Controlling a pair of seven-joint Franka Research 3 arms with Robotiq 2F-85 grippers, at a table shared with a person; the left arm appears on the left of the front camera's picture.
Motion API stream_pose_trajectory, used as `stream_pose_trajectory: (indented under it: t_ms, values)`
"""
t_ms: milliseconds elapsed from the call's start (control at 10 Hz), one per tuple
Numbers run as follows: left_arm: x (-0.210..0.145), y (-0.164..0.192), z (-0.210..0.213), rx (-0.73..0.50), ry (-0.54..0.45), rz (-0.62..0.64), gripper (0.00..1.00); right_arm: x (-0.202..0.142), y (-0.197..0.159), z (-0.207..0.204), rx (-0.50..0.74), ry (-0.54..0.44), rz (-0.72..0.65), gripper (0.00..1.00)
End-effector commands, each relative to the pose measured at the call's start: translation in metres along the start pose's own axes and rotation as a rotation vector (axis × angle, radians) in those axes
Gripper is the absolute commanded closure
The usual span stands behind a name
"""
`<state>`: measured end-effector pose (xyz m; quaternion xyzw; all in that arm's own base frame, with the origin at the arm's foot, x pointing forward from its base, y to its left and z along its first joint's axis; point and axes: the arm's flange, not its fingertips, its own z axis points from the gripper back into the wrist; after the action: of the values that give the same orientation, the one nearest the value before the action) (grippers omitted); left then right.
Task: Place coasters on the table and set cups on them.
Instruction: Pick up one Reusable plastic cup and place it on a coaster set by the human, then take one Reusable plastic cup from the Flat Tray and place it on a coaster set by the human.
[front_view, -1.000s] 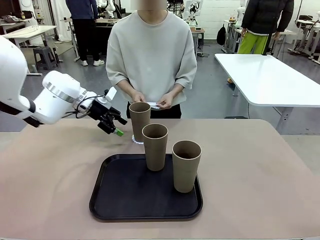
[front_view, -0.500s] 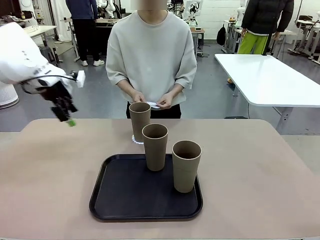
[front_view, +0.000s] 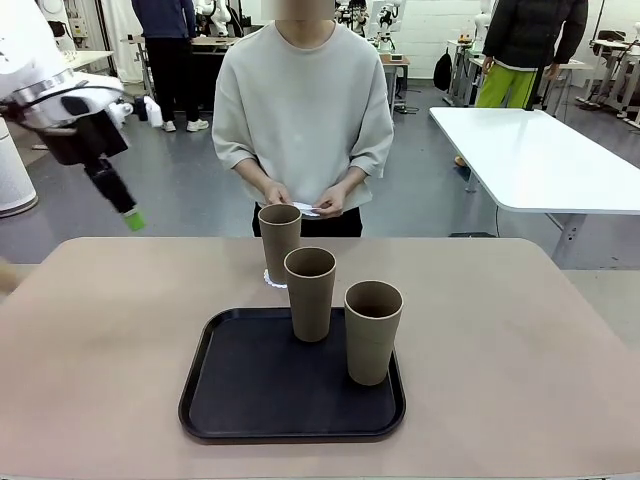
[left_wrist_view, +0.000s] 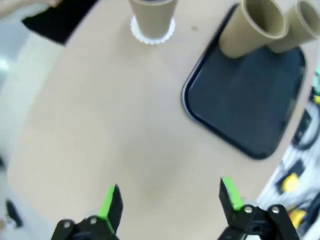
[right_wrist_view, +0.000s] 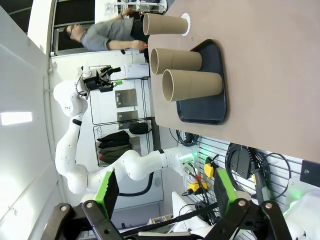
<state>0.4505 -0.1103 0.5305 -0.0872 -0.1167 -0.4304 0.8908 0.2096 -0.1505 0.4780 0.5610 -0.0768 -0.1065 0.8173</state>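
Cups (front_view: 311, 295) well apart from left fingers (front_view: 133, 219)

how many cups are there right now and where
3. One cup stands on a coaster on the table, just beyond the tray. Two stand on the tray: the middle cup at its far edge, the right cup nearer. None seems hidden.

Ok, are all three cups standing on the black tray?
No, the far cup stands on a coaster on the table behind the tray, which holds the middle cup and the near cup.
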Motion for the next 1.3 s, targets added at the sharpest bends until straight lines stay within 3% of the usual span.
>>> stream_pose_trajectory:
  t_ms: [0, 200, 300, 1100, 1200]
  values:
    - [0.03, -0.004, -0.019, 0.056, -0.015, 0.172, 0.0, 0.001, 0.0, 0.0, 0.019, -0.003, 0.011, 0.0]
    - [0.048, -0.005, -0.027, 0.116, 0.014, 0.231, 0.0, 0.001, 0.0, 0.0, 0.019, -0.003, 0.011, 0.0]
    - [0.025, -0.009, -0.015, 0.037, -0.022, 0.172, 0.0, 0.001, 0.0, 0.0, 0.019, -0.003, 0.011, 0.0]
    - [0.03, -0.007, -0.015, 0.058, -0.015, 0.19, 0.0, 0.001, 0.0, 0.0, 0.019, -0.003, 0.011, 0.0]
    - [0.016, 0.0, -0.01, -0.15, -0.107, 0.289, 0.0, 0.001, 0.0, 0.0, 0.019, -0.003, 0.011, 0.0]
